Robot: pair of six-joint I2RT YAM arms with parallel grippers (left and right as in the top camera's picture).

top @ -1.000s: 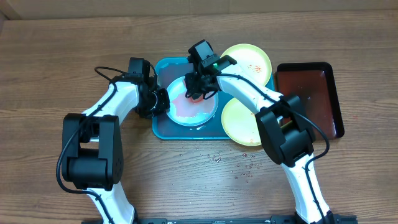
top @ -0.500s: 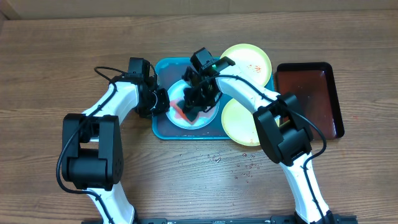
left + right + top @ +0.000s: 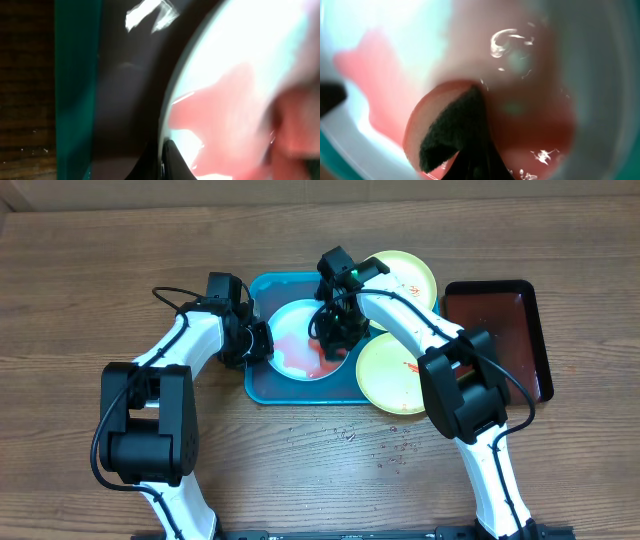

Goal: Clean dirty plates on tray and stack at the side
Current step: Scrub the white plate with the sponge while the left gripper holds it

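The pale blue-white plate lies in the turquoise tray, smeared with pink-red liquid. My left gripper is shut on the plate's left rim; the left wrist view shows a finger on each side of the rim, the plate and the tray's rim. My right gripper is shut on a dark wiping pad and presses it on the right part of the plate. Two yellow-green plates lie to the right, one at the back and one nearer with a red smear.
A dark red-black tray stands at the right. Small crumbs and drops lie on the wooden table in front of the turquoise tray. Both arms cross over the tray's sides.
My right gripper with the pad has moved from the plate's lower middle to its right side. The red smear is spread wider. The left gripper has kept its hold.
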